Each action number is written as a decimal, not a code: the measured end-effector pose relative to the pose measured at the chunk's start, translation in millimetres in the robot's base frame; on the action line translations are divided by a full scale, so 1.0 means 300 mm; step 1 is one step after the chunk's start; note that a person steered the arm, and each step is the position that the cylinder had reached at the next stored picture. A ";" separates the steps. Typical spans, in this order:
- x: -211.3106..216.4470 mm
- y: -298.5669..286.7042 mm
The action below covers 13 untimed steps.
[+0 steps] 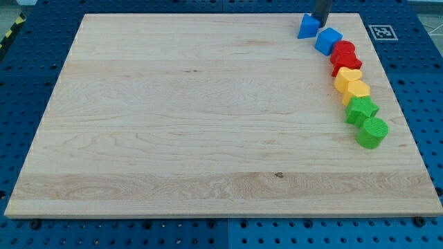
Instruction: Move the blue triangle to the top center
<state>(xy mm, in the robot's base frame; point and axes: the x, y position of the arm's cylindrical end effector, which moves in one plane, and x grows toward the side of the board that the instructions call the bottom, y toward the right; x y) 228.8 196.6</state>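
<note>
The blue triangle (308,26) sits on the wooden board near the view's top right. My tip (319,21) stands just to the right of the triangle, touching or almost touching its right side. A blue cube (328,41) lies just below and right of the triangle. The rod comes down from the view's top edge.
A chain of blocks runs down the board's right side: a red block (343,50), another red block (346,63), a yellow block (347,77), a yellow hexagon (357,90), a green block (362,109) and a green cylinder (372,131). The board's top edge (208,14) is close behind.
</note>
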 end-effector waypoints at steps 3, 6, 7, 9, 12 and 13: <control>0.034 0.007; 0.126 -0.179; 0.141 -0.297; 0.208 -0.375; 0.186 -0.566; 0.186 -0.678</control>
<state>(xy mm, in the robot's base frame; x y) 284.5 -6.7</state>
